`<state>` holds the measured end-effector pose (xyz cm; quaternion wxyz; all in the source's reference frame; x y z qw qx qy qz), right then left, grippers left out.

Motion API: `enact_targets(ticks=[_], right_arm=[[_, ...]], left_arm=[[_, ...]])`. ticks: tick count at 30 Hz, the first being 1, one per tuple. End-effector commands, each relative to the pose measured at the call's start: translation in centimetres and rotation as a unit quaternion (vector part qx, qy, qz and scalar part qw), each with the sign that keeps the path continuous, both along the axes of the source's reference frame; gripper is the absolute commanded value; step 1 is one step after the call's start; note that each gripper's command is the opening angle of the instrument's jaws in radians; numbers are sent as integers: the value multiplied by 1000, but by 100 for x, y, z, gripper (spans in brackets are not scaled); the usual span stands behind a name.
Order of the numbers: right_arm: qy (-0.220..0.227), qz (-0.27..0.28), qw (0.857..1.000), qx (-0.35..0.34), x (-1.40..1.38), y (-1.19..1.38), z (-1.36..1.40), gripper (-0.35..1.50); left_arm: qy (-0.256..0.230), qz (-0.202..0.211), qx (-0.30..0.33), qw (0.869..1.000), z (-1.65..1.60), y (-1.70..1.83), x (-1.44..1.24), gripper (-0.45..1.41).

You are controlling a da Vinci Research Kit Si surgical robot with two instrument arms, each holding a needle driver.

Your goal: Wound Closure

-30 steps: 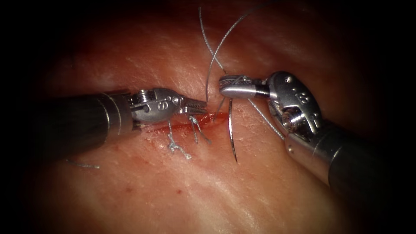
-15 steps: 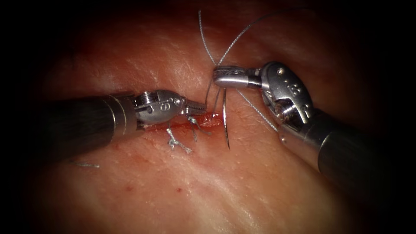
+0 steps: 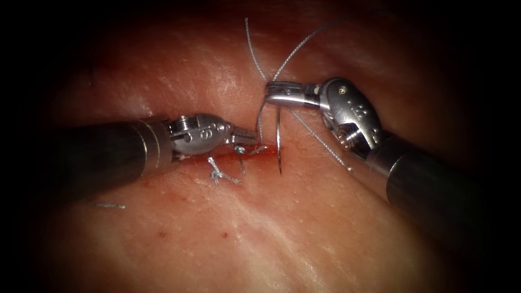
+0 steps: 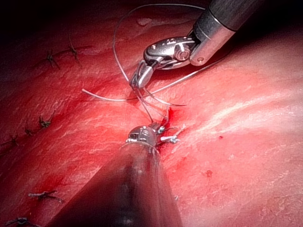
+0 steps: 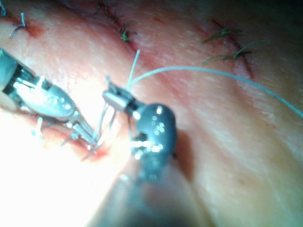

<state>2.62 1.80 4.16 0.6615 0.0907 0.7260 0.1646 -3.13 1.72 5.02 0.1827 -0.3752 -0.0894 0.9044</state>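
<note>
The cut (image 3: 269, 154) runs across the tissue (image 3: 260, 228), wet with red fluid at its right end. My right tool (image 3: 275, 93) hovers just above that end, shut on the curved needle (image 3: 277, 142) near its upper end. The needle hangs down free, its point just over the tissue at the cut's right end. Thread (image 3: 293, 54) loops upward from the right jaws, and a strand drops to the cut. My left tool (image 3: 248, 139) lies left of the needle, jaws shut, tips at the cut's edge. Both tools also appear in the wrist views: right tool (image 4: 141, 78) (image 5: 113, 99), left tool (image 4: 150, 131) (image 5: 88, 134).
Tied stitches with short cut ends (image 3: 218, 173) sit on the cut under the left tool. A loose bit of thread (image 3: 106, 205) lies on the tissue at the far left. Older dark stitches (image 4: 43, 123) (image 5: 124, 33) mark other closed cuts.
The right tool has carried the needle up and to the left, bringing its point from lower on the tissue to the cut's right end. The left jaws dipped slightly toward the cut.
</note>
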Motion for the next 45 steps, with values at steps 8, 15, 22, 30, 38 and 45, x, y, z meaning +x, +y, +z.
enact_targets(ticks=[8,15,22,30,38,45], right_arm=[[2,8,1000,-5,14,19,-3,-35],[-1,11,1000,-14,22,12,14,-35],[-2,19,999,-28,24,16,29,-35],[-3,23,999,-33,34,16,33,-35],[-2,21,999,-42,34,14,38,-35],[-2,19,999,-46,29,13,40,-35]], left_arm=[[-4,3,1,1000,-7,-13,-10,-25],[-6,4,2,1000,-11,-12,-7,-25],[-6,4,2,1000,-12,-13,-6,-25],[-6,5,2,1000,-13,-14,-4,-23],[-6,6,2,1000,-15,-15,-2,-23],[-6,6,3,1000,-16,-15,-1,-23]])
